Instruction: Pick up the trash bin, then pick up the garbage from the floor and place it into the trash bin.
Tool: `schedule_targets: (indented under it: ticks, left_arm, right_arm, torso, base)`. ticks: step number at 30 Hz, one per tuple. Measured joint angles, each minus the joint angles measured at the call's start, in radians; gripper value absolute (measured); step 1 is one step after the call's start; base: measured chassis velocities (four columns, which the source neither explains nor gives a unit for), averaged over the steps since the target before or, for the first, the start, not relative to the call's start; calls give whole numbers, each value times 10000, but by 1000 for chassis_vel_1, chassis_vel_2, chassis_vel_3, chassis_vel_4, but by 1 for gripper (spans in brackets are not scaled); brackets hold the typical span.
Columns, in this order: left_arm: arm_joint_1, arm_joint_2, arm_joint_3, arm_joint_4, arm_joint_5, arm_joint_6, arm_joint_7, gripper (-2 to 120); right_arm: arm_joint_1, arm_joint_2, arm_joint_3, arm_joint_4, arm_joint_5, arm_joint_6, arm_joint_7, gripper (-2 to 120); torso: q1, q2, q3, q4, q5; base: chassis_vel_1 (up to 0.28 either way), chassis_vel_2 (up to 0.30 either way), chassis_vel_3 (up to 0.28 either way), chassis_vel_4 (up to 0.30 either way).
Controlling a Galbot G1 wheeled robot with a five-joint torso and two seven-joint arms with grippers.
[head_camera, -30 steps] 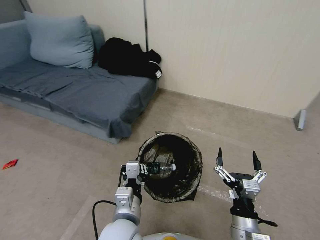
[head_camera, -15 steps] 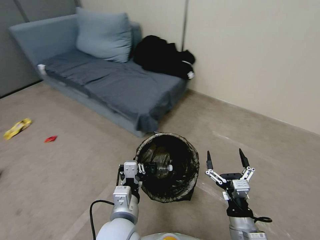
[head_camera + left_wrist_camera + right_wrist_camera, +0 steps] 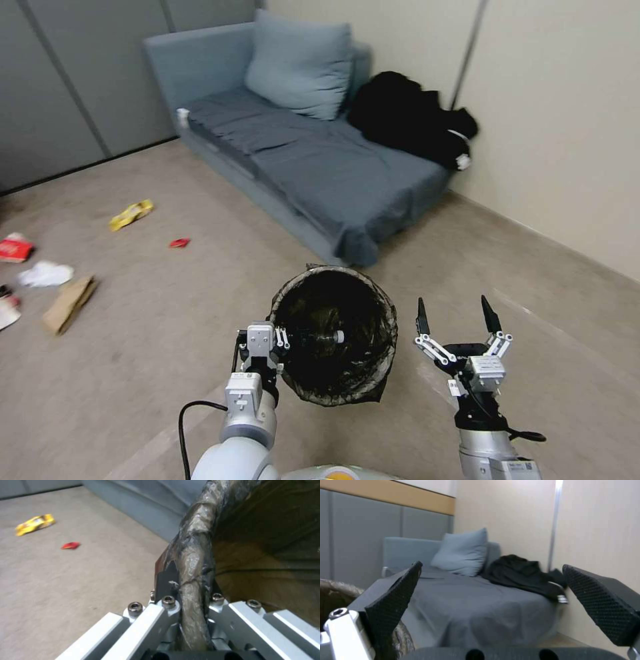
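I am swinging the robot round to its left, and the head view now takes in far more of the floor than it did a second ago: the sofa has slid to the middle of the picture because the camera turned, not because it moved. That turn brings new litter into sight, a brown paper bag, a crumpled tissue and a red-and-white wrapper at the left edge, with the yellow wrapper and a small red scrap farther out.

My left gripper stays clamped on the rim of the trash bin, carried off the floor with its mouth tilted toward me; the left wrist view shows the lined rim pinched between the fingers. A clear bottle already lies inside. My right gripper hangs beside the bin, spread wide and holding nothing.

I judge the bin pickup done and one piece in; the rest lies well apart from me, so I expect to drive closer
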Motion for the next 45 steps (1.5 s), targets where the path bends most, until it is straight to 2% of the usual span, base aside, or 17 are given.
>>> schedule_targets:
  ticks: [45]
  left_arm:
    - [60,-35,18,-37,32,-86,-6,0]
  right_arm:
    - [69,143,7,-247,-348,287,207,100]
  torso:
    - [-1,0,0,3,0]
  base:
    - [116,117,116,120]
